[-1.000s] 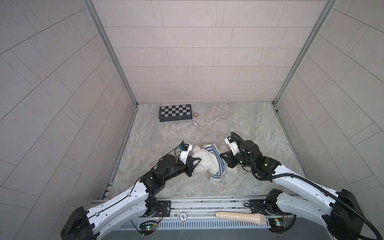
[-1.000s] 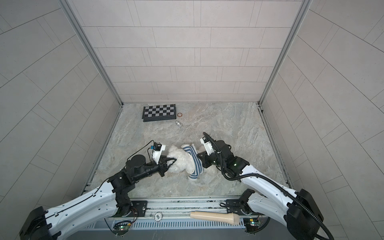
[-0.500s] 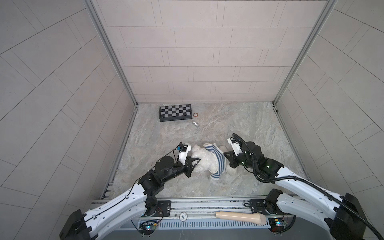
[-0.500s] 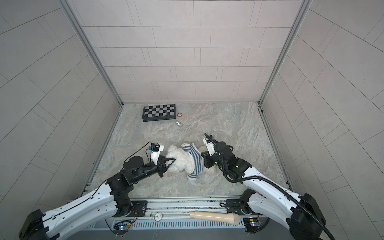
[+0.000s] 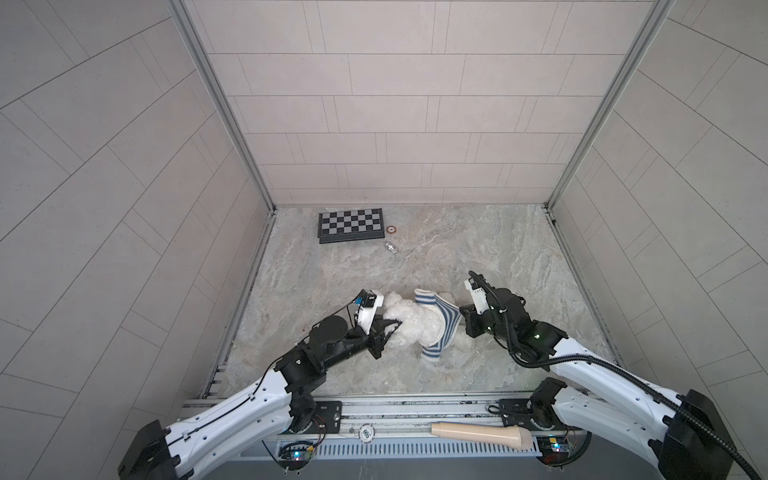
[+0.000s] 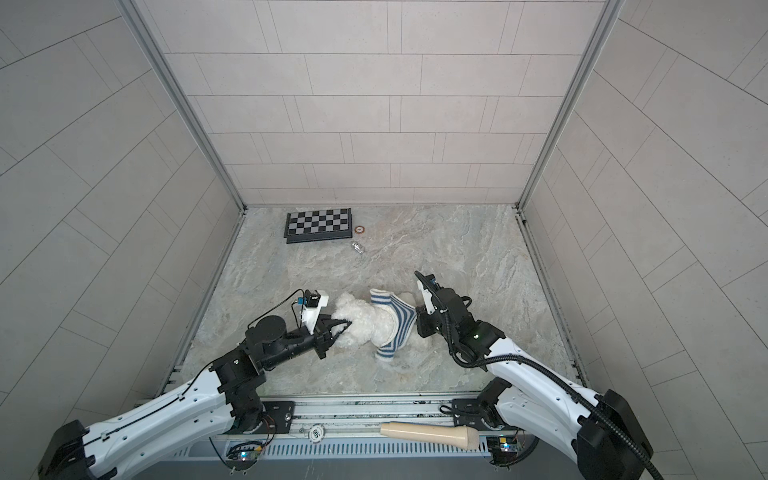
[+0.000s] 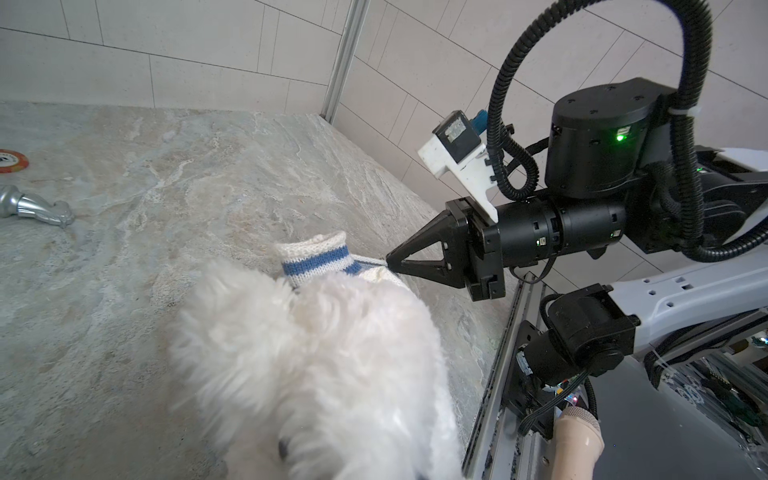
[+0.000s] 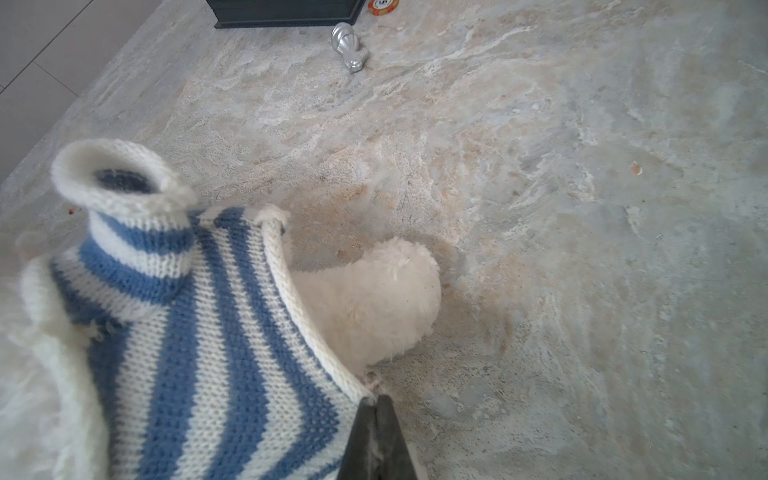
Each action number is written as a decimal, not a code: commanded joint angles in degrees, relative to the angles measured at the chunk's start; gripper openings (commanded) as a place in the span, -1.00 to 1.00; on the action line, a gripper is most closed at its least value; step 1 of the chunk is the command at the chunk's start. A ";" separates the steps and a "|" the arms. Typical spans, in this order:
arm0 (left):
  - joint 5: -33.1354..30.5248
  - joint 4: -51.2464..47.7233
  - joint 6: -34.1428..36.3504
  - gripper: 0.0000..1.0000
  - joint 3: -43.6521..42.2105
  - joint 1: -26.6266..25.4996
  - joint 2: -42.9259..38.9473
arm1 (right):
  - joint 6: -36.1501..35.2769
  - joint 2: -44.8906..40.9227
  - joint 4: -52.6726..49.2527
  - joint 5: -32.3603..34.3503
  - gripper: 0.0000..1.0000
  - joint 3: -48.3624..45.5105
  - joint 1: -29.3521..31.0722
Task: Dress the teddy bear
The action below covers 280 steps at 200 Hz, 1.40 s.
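Teddy bear [image 5: 409, 318]: fluffy, white, lying mid-worktop, half wearing a blue-striped sweater [image 5: 444, 322].
Your left gripper [image 5: 390, 328]: clenching its head fur.
Your right gripper [image 8: 376, 401]: pinching the sweater hem.
Worktop [image 5: 457, 249]: marbled, tiled walls [image 5: 395, 124] enclosing it.

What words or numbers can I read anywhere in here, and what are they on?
"5", it seems, on the orange chip beside the chessboard; partly cut off, so unsure.
The round badge on the front rail: too small to read.
The label on the right wrist camera: blurred, unreadable.
No text on the teddy bear or the striped sweater.
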 commanded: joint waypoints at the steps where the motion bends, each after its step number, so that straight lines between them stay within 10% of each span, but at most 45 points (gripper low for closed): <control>1: -1.20 1.99 1.17 -1.00 -0.29 -0.17 -1.92 | 0.14 -0.50 -2.69 4.70 -1.00 -1.80 -2.28; 98: -5.04 1.88 -2.31 -1.00 1.98 -0.14 -1.98 | -2.79 1.45 7.58 -13.16 -1.00 -1.09 -0.70; 201: -17.28 -19.46 -12.86 -1.00 16.97 0.05 -0.09 | -15.96 -14.09 7.05 -13.16 0.31 1.94 6.80; 280: -20.81 -28.48 -26.05 -1.00 23.69 0.02 1.30 | -25.53 -4.79 16.21 -9.71 0.64 7.30 16.08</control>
